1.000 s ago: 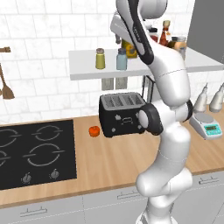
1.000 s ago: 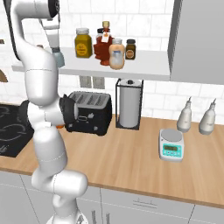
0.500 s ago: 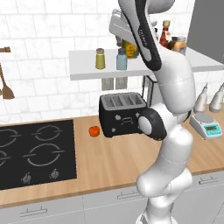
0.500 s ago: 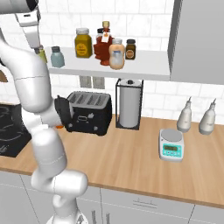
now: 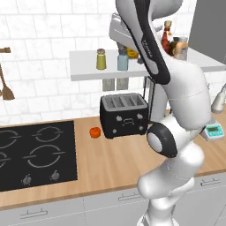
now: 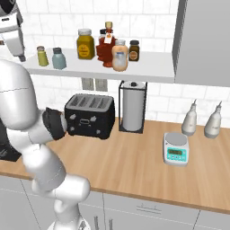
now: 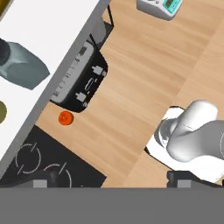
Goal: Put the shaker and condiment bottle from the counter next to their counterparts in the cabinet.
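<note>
The shaker [image 5: 122, 59] is set upright on the cabinet [image 5: 88, 70], just beside the yellow-green shaker [image 5: 101, 59], so that like stands next to like; this half of the task is judged to be done. In the right base view the condiment bottle [image 6: 120, 56] is seen on the same shelf, close against the red bottle [image 6: 107, 39], probably for the same reason; the second half looks finished too. The gripper [image 7: 113, 178] is held high above the counter [image 5: 114, 159], with the toaster [image 7: 78, 78] and a small orange thing [image 7: 65, 118] far below it; its jaws are spread wide and nothing is held between them, as is expected after a release.
</note>
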